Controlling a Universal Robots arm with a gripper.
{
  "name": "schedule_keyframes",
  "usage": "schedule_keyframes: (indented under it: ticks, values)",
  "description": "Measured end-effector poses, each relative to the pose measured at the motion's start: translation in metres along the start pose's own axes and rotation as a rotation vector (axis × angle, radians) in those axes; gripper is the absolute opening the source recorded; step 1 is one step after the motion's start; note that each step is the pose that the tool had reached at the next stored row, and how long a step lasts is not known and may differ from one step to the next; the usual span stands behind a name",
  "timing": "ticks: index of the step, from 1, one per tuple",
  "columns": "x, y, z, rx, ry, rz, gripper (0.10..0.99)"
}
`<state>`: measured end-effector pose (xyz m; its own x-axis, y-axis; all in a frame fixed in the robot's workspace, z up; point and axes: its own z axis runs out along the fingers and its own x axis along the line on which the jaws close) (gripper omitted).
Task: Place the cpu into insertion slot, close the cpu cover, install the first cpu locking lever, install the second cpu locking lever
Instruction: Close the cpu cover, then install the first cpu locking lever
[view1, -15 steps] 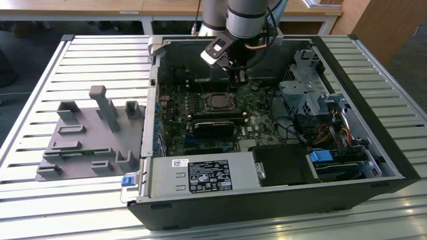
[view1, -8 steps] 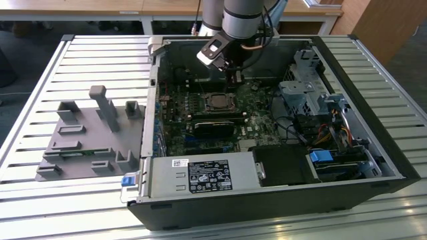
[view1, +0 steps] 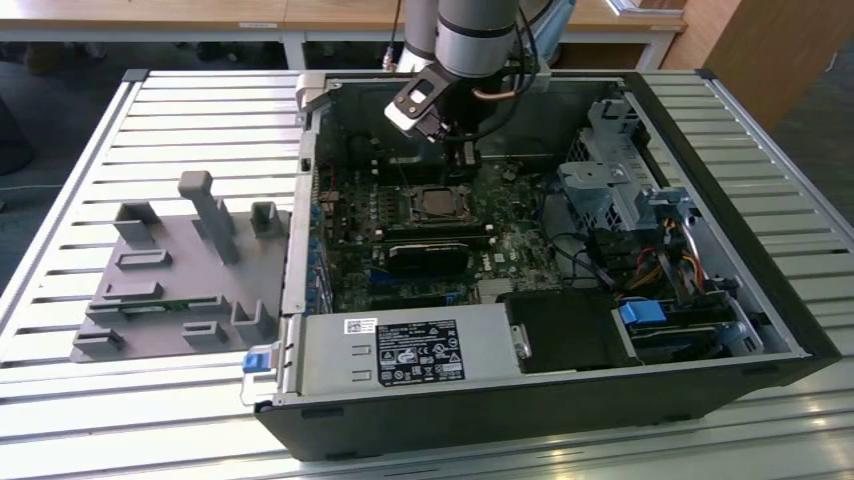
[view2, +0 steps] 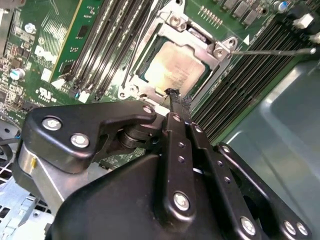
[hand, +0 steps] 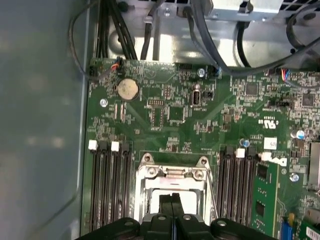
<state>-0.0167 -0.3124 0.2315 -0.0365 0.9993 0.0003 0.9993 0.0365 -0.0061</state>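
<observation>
Silver-grey cpu (view2: 175, 67): it sits flat in the insertion slot (view1: 438, 203), at the centre of the exterior view, inside the open case (view1: 727, 140).
Steel cpu cover (hand: 170, 173): I read it as lying down over the slot, its frame bordering the cpu's top on every side.
Black end effector (view2: 172, 94): the fingers are pressed together, with nothing between them that I can see.
Key relation: in the second wrist view the tip sits at the cpu cover's edge, just beside the cpu and not over its middle. In the exterior view the insertion slot lies just below the end effector, slightly toward the exterior view's left.
Thin locking lever (view2: 270, 50): its long axis leads off a corner of the cpu cover, across the memory slots (view2: 240, 85). I cannot tell whether it is latched or free.
Task standing: I judge the cpu placed and the cover down.
</observation>
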Motion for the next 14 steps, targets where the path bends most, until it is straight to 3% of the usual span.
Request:
schedule_keyframes:
  ticks: [7, 14]
  values:
    - [0.0003, -0.0080, 0.0000, 0.000, -0.0001, 0.000, 0.118]
    - [0.0004, -0.0103, 0.0000, 0.000, -0.0001, 0.000, 0.118]
